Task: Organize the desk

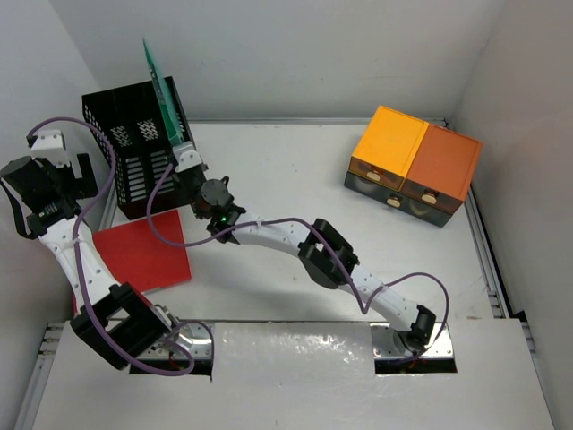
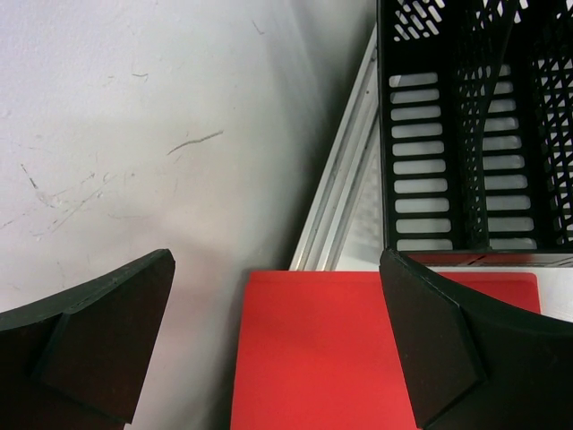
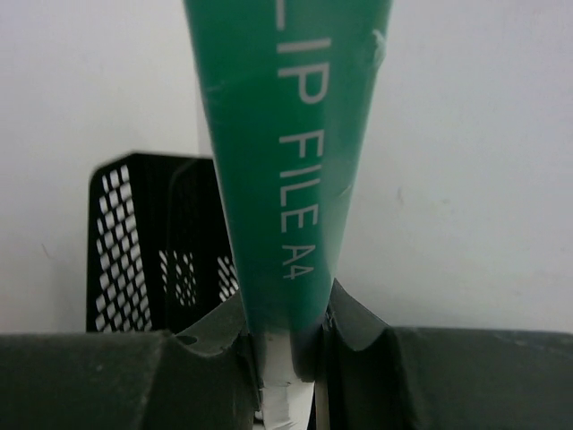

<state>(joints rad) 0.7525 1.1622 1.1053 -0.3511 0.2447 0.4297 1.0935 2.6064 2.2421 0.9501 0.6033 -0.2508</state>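
Right gripper (image 3: 286, 345): pressed in on the lower edge of a thin green plastic clip file (image 3: 286, 134), pinching it. The file stands on edge, leaning a little, over the right side of the black mesh file rack (image 1: 134, 152).
Slot: you cannot tell from these views whether the file's bottom edge is inside a compartment of the rack.
Left gripper (image 2: 277, 349): spread wide and holding nothing, hovering at the rack's left front corner.
Green file, handling: likely light, bendy and slick. Your hold low on its edge lets the top sway, so guide it slowly.
Flat red plastic folder (image 1: 143, 251): lies just in front of the rack, apparently reaching out past the silvery metal rim (image 2: 336, 206). That overhang looks like the easiest place to nip it, since the rest lies flush.
Desk (image 1: 286, 170): the large white tabletop under the rack, spreading to the rack's right. It is hard and smooth, so flat items will probably slide instead of lifting.
Orange-topped drawer unit (image 1: 416, 161): well to the rack's right, out of the way.
Obstacles: the rack's front wall stands close to the left fingers, and the right arm reaches across the desk beside the folder.
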